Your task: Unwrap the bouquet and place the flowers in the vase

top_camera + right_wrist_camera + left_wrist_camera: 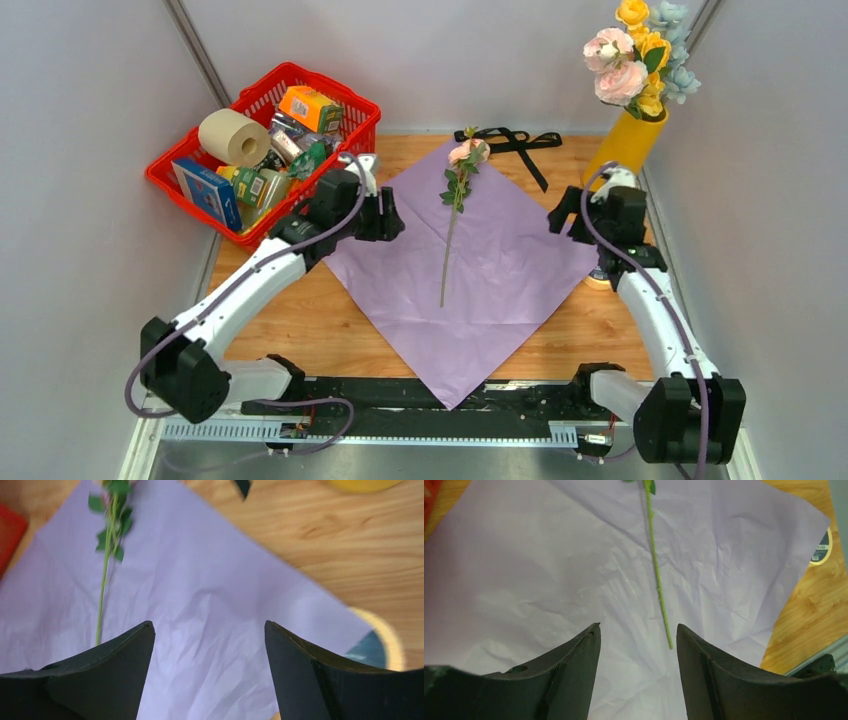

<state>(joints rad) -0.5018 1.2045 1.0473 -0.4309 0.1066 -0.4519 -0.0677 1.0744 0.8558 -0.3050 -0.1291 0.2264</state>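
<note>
The bouquet is unwrapped: its lilac paper [500, 270] lies flat on the table and the black ribbon [512, 140] lies loose behind it. One pink flower [467, 153] rests on the paper, its stem [657, 575] running toward the near edge. The mustard-yellow vase [626, 145] stands at the back right and holds several flowers [632, 60]. My left gripper [392, 215] hovers open over the paper's left corner, left of the stem. At the paper's right corner my right gripper [558, 215] is open too. Nothing sits between either pair of fingers [638, 630] [209, 627].
A red basket [352, 105] of boxes and a paper roll [233, 136] stands at the back left. A flat yellow tape ring [382, 637] lies by the paper's right corner, under the right arm. Grey walls close in both sides.
</note>
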